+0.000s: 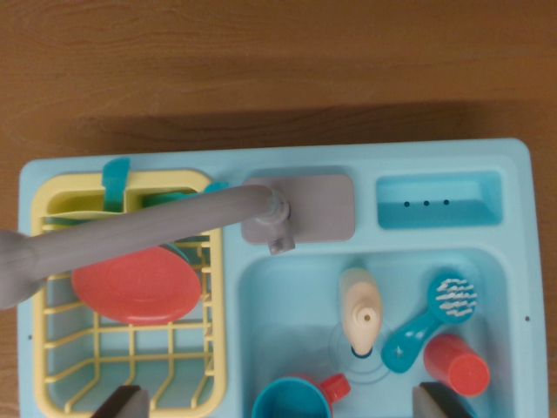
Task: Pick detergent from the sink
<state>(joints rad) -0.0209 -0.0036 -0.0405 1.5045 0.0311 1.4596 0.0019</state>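
Light blue plastic toy sink unit [261,165] on a wooden tabletop [261,61] with visible grain. Seen from above through the wrist view.

Basin [287,305], on the wrist view's right: smooth blue moulded walls, rounded corners, ringed drain in the floor. Contents:
- detergent bottle [359,309], cream-coloured, rounded body tapering to a nozzle, standing upright near the middle of the basin, nozzle pointing up.
- teal dish brush [431,320] with white bristles, lying diagonally just beside the bottle, toward the wrist view's right.
- red cup [457,364], touching or nearly touching the brush handle; cannot tell which.
- blue cup [291,399] at the bottom edge, partly cut off, with a small red piece [335,386] against it.

Yellow drying rack [213,348], wire-like grid, on the wrist view's left: holds a glossy red plate [135,287], leaning. Teal items [115,178] stand at the rack's far edge, shape unclear.

Grey faucet [148,231], matte, swung across the rack from its grey base plate [318,205].

Small recessed tray [439,202] with three holes, behind the basin.

Tool [280,405]: two dark fingertips [122,402] at the bottom edge, spread wide apart, holding nothing, above the near side of the basin.
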